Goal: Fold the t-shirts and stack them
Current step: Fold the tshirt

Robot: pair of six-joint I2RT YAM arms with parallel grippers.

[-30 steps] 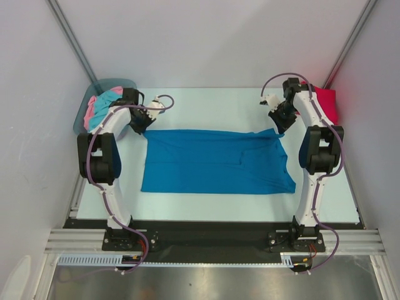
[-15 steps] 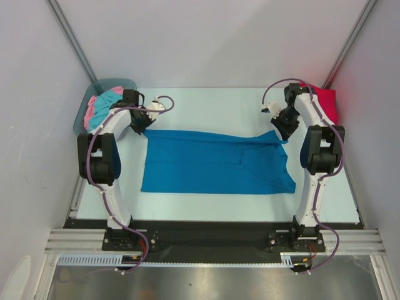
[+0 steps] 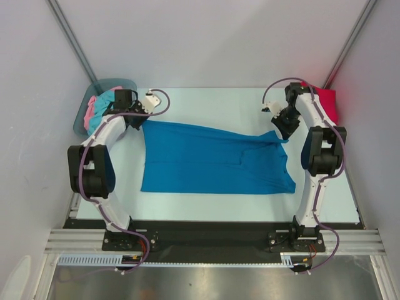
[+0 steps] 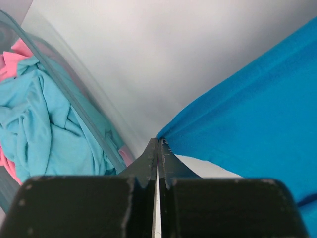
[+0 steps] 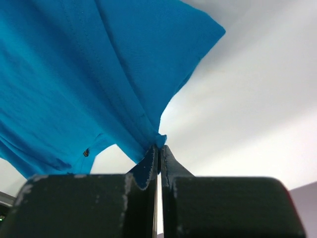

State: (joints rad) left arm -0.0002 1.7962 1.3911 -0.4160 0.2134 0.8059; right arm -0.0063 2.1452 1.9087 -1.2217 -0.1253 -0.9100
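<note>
Blue cloth lies spread flat across the middle of the table [image 3: 212, 100]: a deep blue t-shirt [image 3: 215, 162], pinched at its two far corners. The left gripper [image 4: 158, 142] has its jaws pressed together on the far-left corner, and the right gripper [image 5: 159, 147] is likewise closed on the far-right corner by the sleeve. The step looks like bringing the far edge over to the near hem. To do it well, both arms should rise together, hold that edge taut and level, and lay it down evenly so no crease forms. The left arm [image 3: 94, 169] reaches far forward beside the grey-blue bin [image 3: 112, 83], which holds turquoise and pink shirts [image 4: 44, 124]. The right arm [image 3: 322, 153] bends inward, its wrist near a red shirt [image 3: 328, 103] at the far right.
</note>
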